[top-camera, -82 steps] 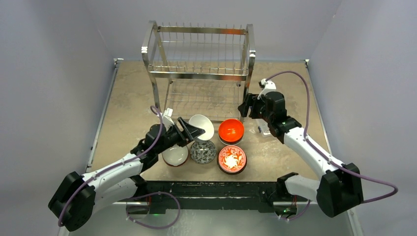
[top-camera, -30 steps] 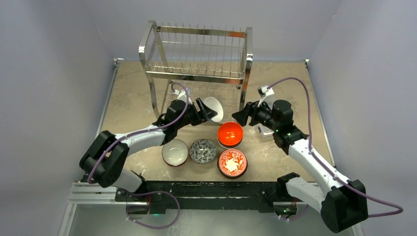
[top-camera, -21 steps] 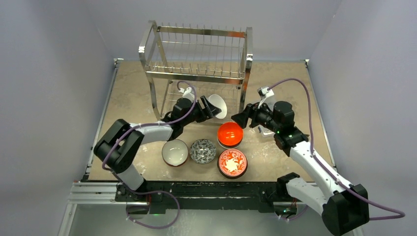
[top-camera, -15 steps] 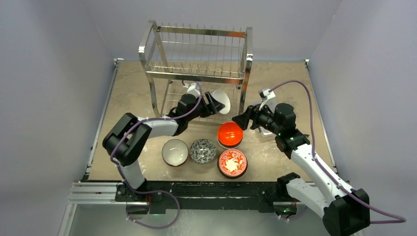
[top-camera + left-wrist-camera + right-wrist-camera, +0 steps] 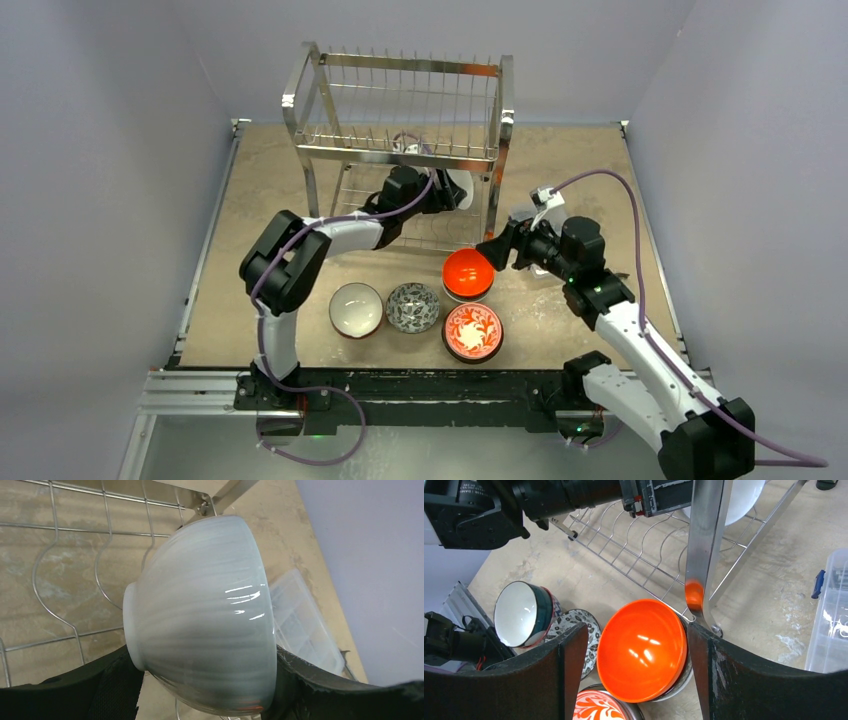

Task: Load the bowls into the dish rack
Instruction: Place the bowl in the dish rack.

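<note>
1. The left gripper (image 5: 440,190) is clenched on the white bowl (image 5: 200,620), which sits between its fingers, tipped on its side. The gripper has reached in under the upper tier of the dish rack (image 5: 400,155). The wavy wires of the lower shelf (image 5: 60,580) lie just beyond the bowl, but I cannot tell whether bowl and wire touch.
2. The step in hand looks like setting this first bowl into the rack. The next move probably calls for easing it down until the rim settles between two wires. Then the fingers would spread and back straight out, clear of the tier overhead.
3. The right gripper (image 5: 497,250) is released, its fingers spread wide. The orange bowl (image 5: 641,647) is directly beneath and between them, untouched. The rack's near leg stands just past one finger and a clear box (image 5: 831,615) lies off to the side, so a pick here would have to be tidy.
4. Nearer the arm bases than either gripper, three bowls wait on the table (image 5: 260,230): a dark-sided bowl (image 5: 356,308), a grey patterned bowl (image 5: 413,306) and a floral bowl (image 5: 472,327).
5. Moments earlier the left gripper held the white bowl raised beside the waiting bowls; it has since carried it into the rack. The right gripper hung beside the rack's leg then and has now moved toward the orange bowl, opening a little wider.
</note>
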Motion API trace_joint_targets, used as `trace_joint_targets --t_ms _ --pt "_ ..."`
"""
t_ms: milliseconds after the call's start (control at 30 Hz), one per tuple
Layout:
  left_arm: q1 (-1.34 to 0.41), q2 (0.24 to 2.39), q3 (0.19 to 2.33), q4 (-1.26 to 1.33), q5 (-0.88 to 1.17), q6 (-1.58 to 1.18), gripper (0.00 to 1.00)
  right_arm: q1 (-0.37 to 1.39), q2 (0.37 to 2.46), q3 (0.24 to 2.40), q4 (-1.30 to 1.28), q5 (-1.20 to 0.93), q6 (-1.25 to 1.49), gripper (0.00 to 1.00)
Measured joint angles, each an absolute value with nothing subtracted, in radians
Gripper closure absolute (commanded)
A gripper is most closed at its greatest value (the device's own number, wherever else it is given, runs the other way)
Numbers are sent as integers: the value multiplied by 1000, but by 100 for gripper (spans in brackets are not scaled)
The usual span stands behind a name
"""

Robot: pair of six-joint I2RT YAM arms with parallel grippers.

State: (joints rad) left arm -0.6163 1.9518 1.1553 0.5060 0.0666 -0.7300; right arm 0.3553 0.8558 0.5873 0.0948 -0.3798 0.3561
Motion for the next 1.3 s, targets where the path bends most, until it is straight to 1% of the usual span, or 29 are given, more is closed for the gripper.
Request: trace_joint_targets --t_ms 267,600,800,933,1300 --pt "-616 1987 1267 363 -17 -604 96 355 841 585 74 -357 347 26" --pt "-616 2057 1372 297 -78 -507 98 355 837 585 51 -345 339 26" --pt "-621 2073 1412 266 -100 -462 99 355 837 585 49 -332 339 26" --pt "-637 2089 1446 241 -151 -418 99 355 837 585 49 -331 339 26" --pt "-692 2098 1462 223 -249 -339 99 355 838 585 50 -331 339 26"
